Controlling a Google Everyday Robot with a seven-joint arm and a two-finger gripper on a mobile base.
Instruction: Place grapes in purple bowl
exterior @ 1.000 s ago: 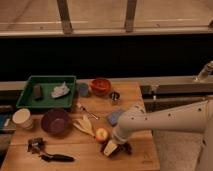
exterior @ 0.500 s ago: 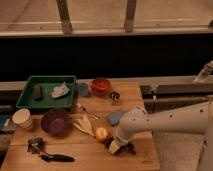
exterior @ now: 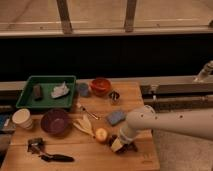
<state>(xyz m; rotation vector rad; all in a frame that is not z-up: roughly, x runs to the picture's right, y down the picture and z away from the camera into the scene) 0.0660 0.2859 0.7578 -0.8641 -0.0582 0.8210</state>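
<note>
1. Wood formed the table [exterior: 90,154], which stood in front of a dark wall.
2. The gripper [exterior: 119,145] was low at the table surface near the front right edge. It was just right of the yellow-orange fruit [exterior: 101,134] and in front of the blue sponge [exterior: 116,117].
3. The white arm [exterior: 165,122] reached in from the right side.
4. The gripper was shut, but whether it had hold of anything could not be told.
5. The grapes [exterior: 130,147] showed as a dark lumpy mass directly at the gripper, partly hidden by it, at table level.
6. The purple bowl [exterior: 55,121] sat on the left half of the table, well apart from the grapes.
7. The paper cup [exterior: 22,119] stood just left of the purple bowl. A pale yellow item [exterior: 85,125] lay between the purple bowl and the yellow-orange fruit.
8. The green tray [exterior: 27,97] occupied the rear left corner and held a dark block [exterior: 37,91] and a white crumpled item [exterior: 60,91].
9. The red-orange bowl [exterior: 100,86] stood at the rear centre, with a small metal cup [exterior: 114,96] near its right front.
10. A black-handled tool [exterior: 56,158] lay near the front left edge.
</note>
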